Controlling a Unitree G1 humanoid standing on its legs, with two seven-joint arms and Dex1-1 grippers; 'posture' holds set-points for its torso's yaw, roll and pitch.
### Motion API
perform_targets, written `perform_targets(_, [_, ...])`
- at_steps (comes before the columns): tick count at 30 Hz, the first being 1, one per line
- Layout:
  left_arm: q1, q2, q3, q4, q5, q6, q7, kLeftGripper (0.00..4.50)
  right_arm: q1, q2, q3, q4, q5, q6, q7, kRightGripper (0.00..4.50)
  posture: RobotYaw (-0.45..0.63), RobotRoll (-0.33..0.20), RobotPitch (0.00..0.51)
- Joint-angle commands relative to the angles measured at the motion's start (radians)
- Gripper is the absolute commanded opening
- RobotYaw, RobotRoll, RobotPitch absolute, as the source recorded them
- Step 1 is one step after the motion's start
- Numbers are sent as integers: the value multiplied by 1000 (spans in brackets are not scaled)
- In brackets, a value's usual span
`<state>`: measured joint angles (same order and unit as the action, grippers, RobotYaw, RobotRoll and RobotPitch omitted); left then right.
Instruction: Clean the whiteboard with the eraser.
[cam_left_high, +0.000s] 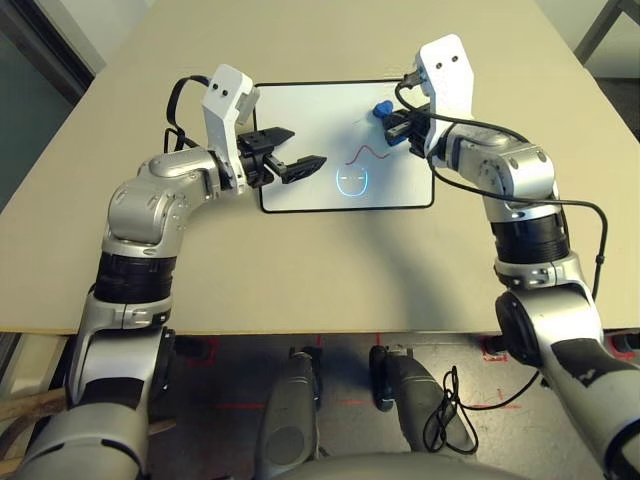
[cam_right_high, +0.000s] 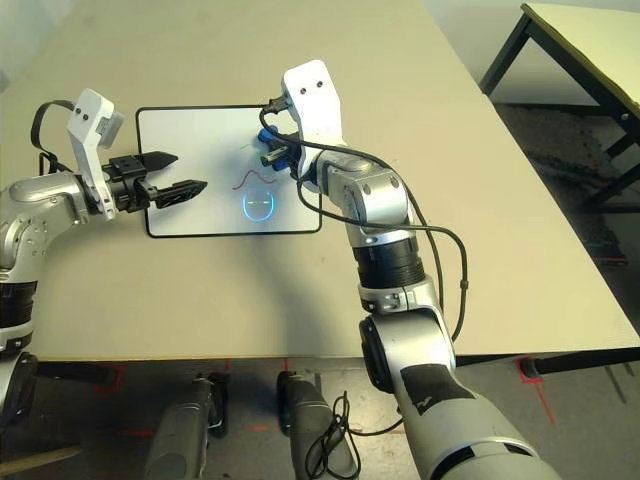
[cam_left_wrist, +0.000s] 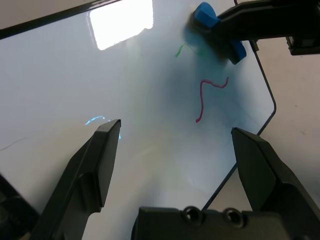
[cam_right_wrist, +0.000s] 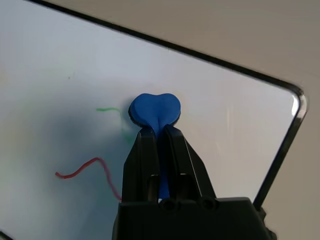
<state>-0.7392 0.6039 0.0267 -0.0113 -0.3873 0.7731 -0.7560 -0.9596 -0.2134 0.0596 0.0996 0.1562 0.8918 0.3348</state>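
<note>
Eraser (cam_right_wrist: 154, 111) sits clamped in the right gripper (cam_right_wrist: 159, 134), pressed to the whiteboard (cam_left_high: 300, 110) by a green mark. Left gripper (cam_left_wrist: 172, 150) hovers spread, empty. Wiping could push the unheld board sideways.

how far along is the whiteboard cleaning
Done: the right tool is shut on the eraser, which is at the whiteboard by a faint green mark. In hand: wiping there. Left: the red squiggle. The left tool hangs open.

No readable text anywhere; the whiteboard (cam_left_high: 300, 190) bears only red and green scribbles.
</note>
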Motion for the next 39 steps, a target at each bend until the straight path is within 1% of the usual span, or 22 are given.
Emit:
perform_targets(1, [7,0,-2,-21,-7,14,3,4500,81,23,52,-56,7,81,1,43,78,0,253])
perform_targets(6, [4,-1,-3,-20,-7,16,6,4500,148,27,81,-126,12,130,11,43,80,0,251])
perform_targets(8, [2,-1,-4,-18,-7,16,6,4500,145,24,79,-124,10,130,14,43,80,0,251])
perform_targets(10, [2,-1,-4,-18,-8,16,5,4500,122,20,65,-104,7,116,12,43,78,0,249])
perform_targets(16, [1,0,-7,-16,-8,16,0,4500,-3,13,-2,18,-1,18,-12,43,76,0,246])
perform_targets(20, [-2,2,-5,-12,-7,13,0,4500,-17,19,-4,42,-2,-5,-13,42,79,0,242])
perform_targets(21, [-1,2,-5,-12,-7,13,0,4500,-14,21,-1,40,-1,-5,-12,42,79,0,242])
perform_targets(29, [2,4,-2,-20,-9,16,3,4500,116,63,78,-107,16,91,4,22,87,0,243])
perform_targets(33, [2,5,0,-20,-10,18,4,4500,137,61,94,-125,13,101,14,16,88,0,248])
perform_targets(39, [5,7,0,-21,-12,20,2,4500,0,49,19,17,0,-16,-5,14,85,0,251])
